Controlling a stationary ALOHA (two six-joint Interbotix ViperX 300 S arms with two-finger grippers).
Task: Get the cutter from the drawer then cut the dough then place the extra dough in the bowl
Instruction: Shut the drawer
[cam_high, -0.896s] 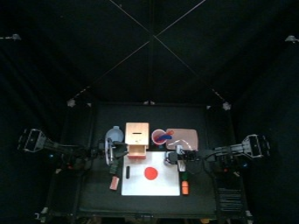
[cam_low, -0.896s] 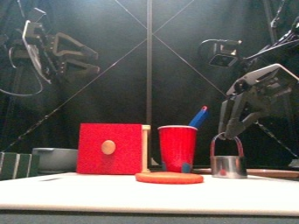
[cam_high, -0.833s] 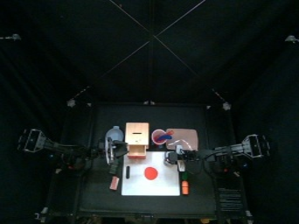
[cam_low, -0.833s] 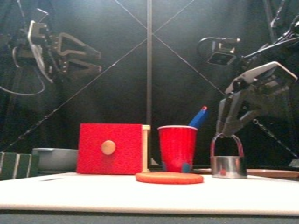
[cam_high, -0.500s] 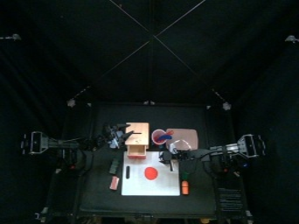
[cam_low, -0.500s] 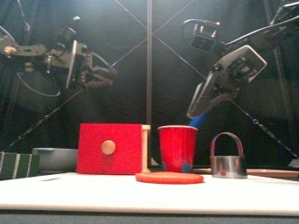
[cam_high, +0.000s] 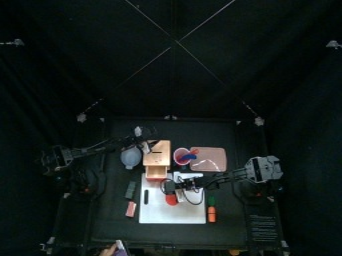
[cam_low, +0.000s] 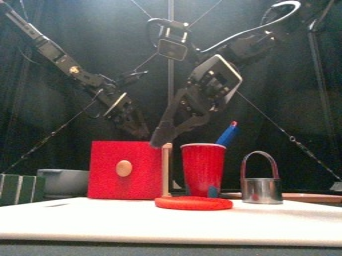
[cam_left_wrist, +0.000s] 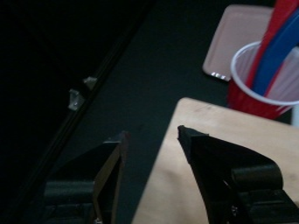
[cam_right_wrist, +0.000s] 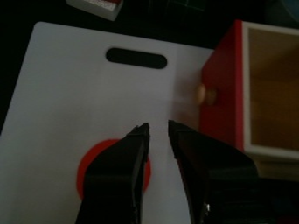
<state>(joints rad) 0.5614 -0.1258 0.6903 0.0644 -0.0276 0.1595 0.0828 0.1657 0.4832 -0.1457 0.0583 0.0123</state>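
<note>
Table (cam_high: 102, 214) | left hand (cam_left_wrist: 151, 133) agape at box (cam_low: 123, 170) edge | right hand (cam_right_wrist: 158, 127) parted above dough (cam_low: 193, 203)

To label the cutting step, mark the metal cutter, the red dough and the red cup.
metal cutter (cam_low: 262, 191), front view, on its round metal wall.
red dough (cam_low: 193, 203), front view, on the disc's front edge.
red cup (cam_low: 203, 172), front view, on the middle of its side.

Metal cutter (cam_low: 259, 180) upright, right of flat red dough disc (cam_low: 193, 203); blue-grey bowl (cam_low: 63, 181) left of box (cam_low: 127, 170).
</note>
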